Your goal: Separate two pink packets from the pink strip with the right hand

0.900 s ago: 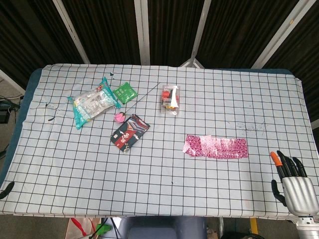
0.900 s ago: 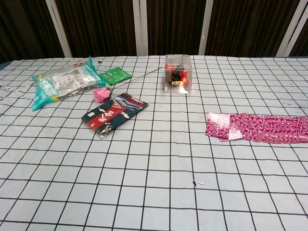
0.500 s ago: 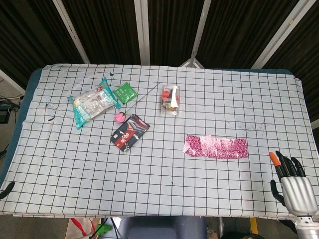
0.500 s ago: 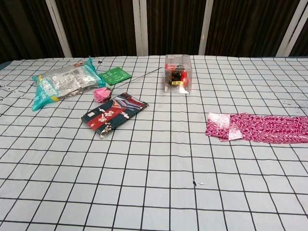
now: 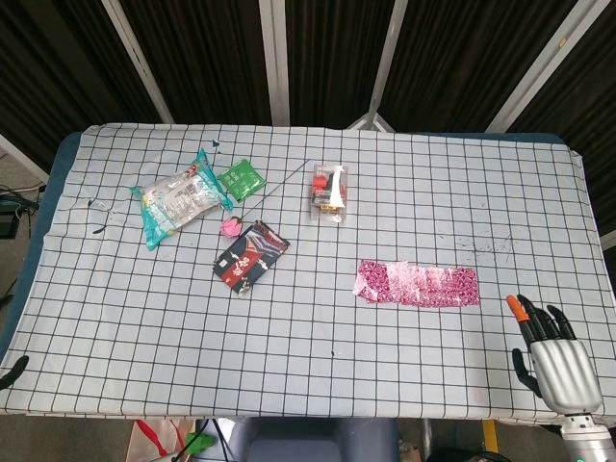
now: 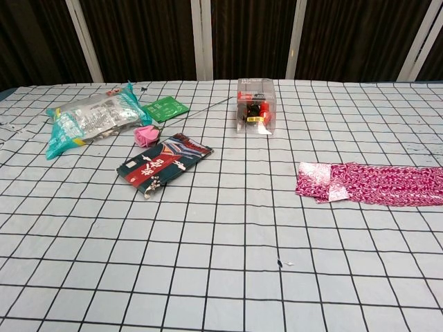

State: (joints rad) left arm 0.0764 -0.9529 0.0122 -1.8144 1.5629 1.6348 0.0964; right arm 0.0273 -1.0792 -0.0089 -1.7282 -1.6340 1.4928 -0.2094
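**Right hand moves in from the table's near corner, strip untouched**

The right hand [image 5: 556,358] is at the near right corner of the checked table [image 5: 318,380], fingers spread and pointing away from the robot, holding nothing. It shows only in the head view. The left hand cannot be made out in either view (a dark tip at the left edge of the head view is too small to name).

The pink strip [image 5: 417,284] lies flat on the cloth, right of centre, well apart from the right hand and running left to right. Its left end looks folded or doubled over [image 6: 317,180]. No packet has been parted from it yet, so the task seems to be at its start.

Risks, as a judgement:

- The strip is thin and flat, so fingers may slide over it or bunch the cloth instead of lifting an edge.
- With one hand pulling and nothing pinning the rest, the whole strip may simply drag along and not tear.
- A tear could run off the seam and open a packet.
- Counting from the folded end may give the wrong number of packets.
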